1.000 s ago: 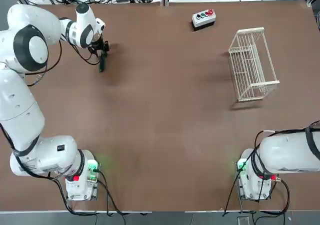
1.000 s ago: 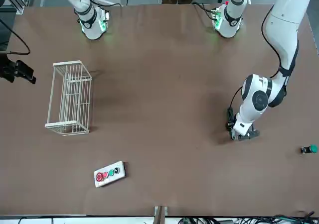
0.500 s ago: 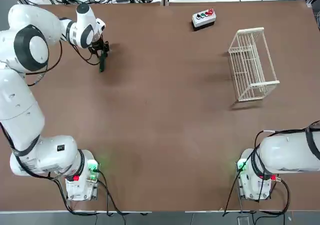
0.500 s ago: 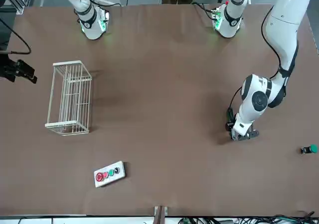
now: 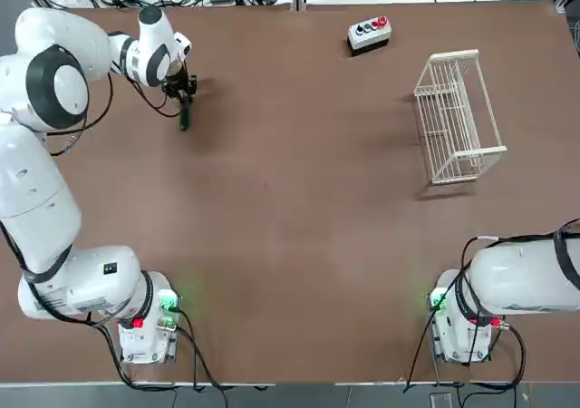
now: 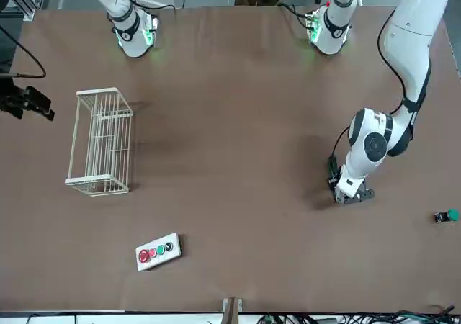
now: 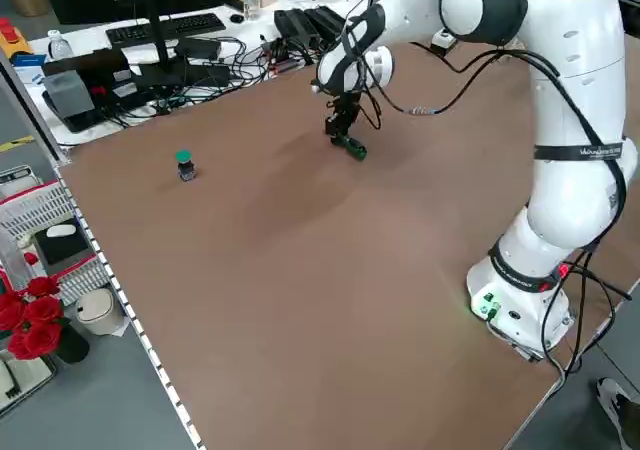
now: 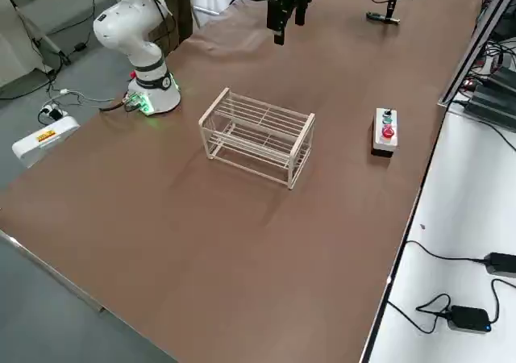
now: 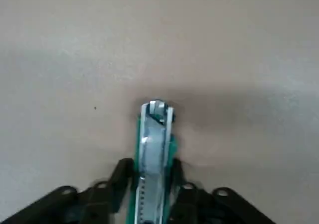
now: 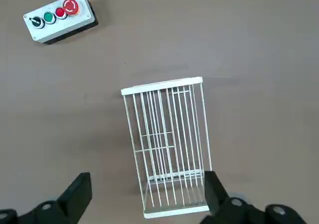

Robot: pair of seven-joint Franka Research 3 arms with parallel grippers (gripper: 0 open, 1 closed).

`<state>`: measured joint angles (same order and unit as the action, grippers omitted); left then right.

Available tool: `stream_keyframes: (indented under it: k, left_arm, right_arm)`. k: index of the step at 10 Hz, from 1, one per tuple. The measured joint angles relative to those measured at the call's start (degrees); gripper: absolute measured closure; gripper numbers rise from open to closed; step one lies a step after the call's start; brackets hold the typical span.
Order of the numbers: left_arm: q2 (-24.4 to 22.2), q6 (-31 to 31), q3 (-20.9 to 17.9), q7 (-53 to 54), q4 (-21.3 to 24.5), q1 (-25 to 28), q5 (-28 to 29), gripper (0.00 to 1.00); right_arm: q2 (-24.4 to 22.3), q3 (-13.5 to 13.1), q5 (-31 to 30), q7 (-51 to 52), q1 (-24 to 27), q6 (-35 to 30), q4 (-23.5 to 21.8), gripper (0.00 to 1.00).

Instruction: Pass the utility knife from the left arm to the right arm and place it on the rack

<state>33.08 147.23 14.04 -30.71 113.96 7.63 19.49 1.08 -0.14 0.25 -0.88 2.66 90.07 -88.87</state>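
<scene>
The utility knife (image 9: 154, 149), slim and dark green, runs between the fingers (image 9: 121, 176) of my left gripper (image 5: 184, 93), which is shut on it at the far left of the table. Its free end (image 5: 185, 116) points toward the robot's side, low over the brown tabletop or resting on it. The left side view shows the knife (image 7: 353, 147) just under the gripper (image 7: 339, 127). The white wire rack (image 5: 456, 118) stands at the far right. My right gripper (image 6: 26, 102) hovers high beside the rack (image 6: 101, 142), open and empty, and its wrist view looks down on the rack (image 10: 167, 144).
A grey button box (image 5: 370, 33) sits at the far edge near the middle. A small green-capped object (image 6: 446, 216) stands beyond the left gripper, near the table's left edge. Cables and desks line the far side.
The left gripper's fingers have closed onto the knife, and the hand has hardly shifted. The right arm has not moved.
</scene>
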Motion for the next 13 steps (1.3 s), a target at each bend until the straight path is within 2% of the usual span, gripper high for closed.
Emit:
stream_keyframes:
  k: [4,7,9,11,13]
  left_arm:
    - [0.0,0.0,-0.1,-0.4,-0.3,0.2,0.0,0.65]
    - [-0.3,-1.0,-0.1,-1.2,-2.3,0.6,-0.7,0.65]
    - [-1.3,-8.7,0.3,-1.7,-6.3,0.4,-6.5,0.65]
    - [-2.4,-20.5,2.1,-3.5,-13.3,0.2,-12.1,0.65]
    - [-3.2,-27.1,5.1,-11.3,-18.6,0.0,-14.0,0.65]
  right_arm:
    - [0.0,0.0,0.0,0.0,0.0,0.0,0.0,0.00]
    - [0.0,0.3,0.0,0.1,-0.3,0.0,0.1,0.00]
    - [0.0,0.4,0.0,5.0,-0.7,-0.6,0.1,0.00]
    - [0.0,0.5,0.2,9.8,-1.0,-0.8,0.1,0.00]
    - [0.0,0.6,0.5,12.1,-3.1,-0.8,0.1,0.00]
